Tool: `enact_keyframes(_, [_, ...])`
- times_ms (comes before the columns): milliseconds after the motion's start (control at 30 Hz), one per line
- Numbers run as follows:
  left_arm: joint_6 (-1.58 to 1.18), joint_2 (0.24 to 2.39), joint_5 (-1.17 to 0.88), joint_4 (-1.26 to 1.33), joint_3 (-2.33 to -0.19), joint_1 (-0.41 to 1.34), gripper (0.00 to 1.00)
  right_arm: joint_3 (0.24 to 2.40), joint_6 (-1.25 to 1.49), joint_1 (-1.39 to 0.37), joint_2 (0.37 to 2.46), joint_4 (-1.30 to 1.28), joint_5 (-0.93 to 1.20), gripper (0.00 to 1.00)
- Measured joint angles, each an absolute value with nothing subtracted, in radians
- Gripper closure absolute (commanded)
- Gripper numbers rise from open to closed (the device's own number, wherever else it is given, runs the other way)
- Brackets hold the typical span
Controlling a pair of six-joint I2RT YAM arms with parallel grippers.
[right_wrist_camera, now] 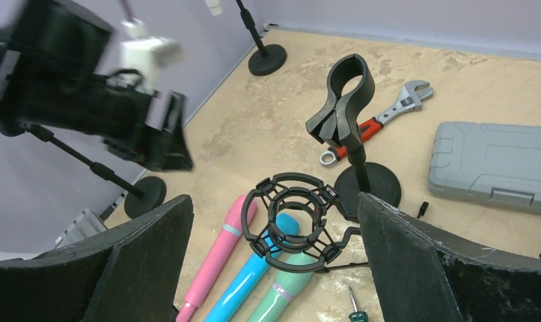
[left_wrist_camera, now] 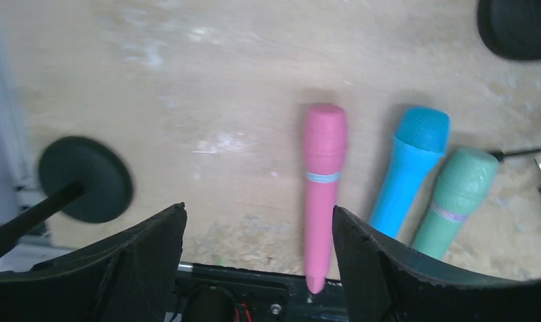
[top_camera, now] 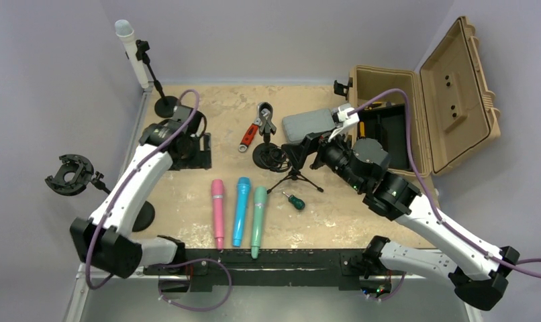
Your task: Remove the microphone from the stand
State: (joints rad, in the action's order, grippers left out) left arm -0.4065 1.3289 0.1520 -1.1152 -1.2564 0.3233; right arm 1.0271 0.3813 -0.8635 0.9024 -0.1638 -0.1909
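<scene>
- Top external view: a white handheld microphone with a pale mesh head (top_camera: 130, 50) sits upright in the clip of a thin black stand with a round base (top_camera: 166, 106), at the far left corner of the tan table (top_camera: 207, 107).
- A pink plastic microphone (left_wrist_camera: 323, 181) lies flat on the table near the front edge. Its tail reaches the black rail (top_camera: 281, 258) there.
- Just beside the pink one lie a bright blue microphone (top_camera: 241, 211) and a mint green microphone (top_camera: 258, 221), the three side by side and roughly parallel.
- The left gripper (left_wrist_camera: 258, 209) hangs over bare table, behind and to the left of the pink microphone, its claw released: the fingers are spread wide and nothing is between them.
- The right gripper (right_wrist_camera: 274, 200) is also released, its fingers wide apart and holding nothing. It faces a black ring-shaped shock mount on a small tripod (right_wrist_camera: 291, 221).
- Behind the tripod stands a black desk stand with an unfilled clip (right_wrist_camera: 345, 94), and a red-handled adjustable wrench (right_wrist_camera: 382, 117) lies by its base.
- A flat grey plastic case (right_wrist_camera: 496, 164) lies to the right of the wrench.
- A small green-handled screwdriver (top_camera: 294, 200) lies near the tripod's feet.
- An open tan hard case (top_camera: 449, 87) stands at the far right.
</scene>
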Motion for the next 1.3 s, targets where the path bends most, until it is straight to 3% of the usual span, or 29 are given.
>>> enact_keyframes(200, [-0.545,1.184,0.598,-1.366,-1.435,0.324,0.01,1.028,0.381,-0.863,0.930,-0.161,-0.186,0.09])
enact_keyframes(400, [-0.756,1.199,0.979,-1.522,-1.494,0.323,0.00,1.063,0.380,-0.863,0.989,-0.156,-0.157,0.09])
enact_keyframes(500, [-0.808,1.229,1.060,-1.534,-1.482,0.319,0.00,1.082,0.377,-0.863,1.018,-0.156,-0.138,0.09])
enact_keyframes(867, [-0.730,1.151,1.105,-1.491,-1.355,0.082,0.00,1.131,0.366,-0.863,1.065,-0.174,-0.118,0.09])
enact_keyframes(1300, [-0.724,1.209,1.103,-1.451,-1.330,0.022,0.00,1.131,0.358,-0.863,1.088,-0.172,-0.086,0.10])
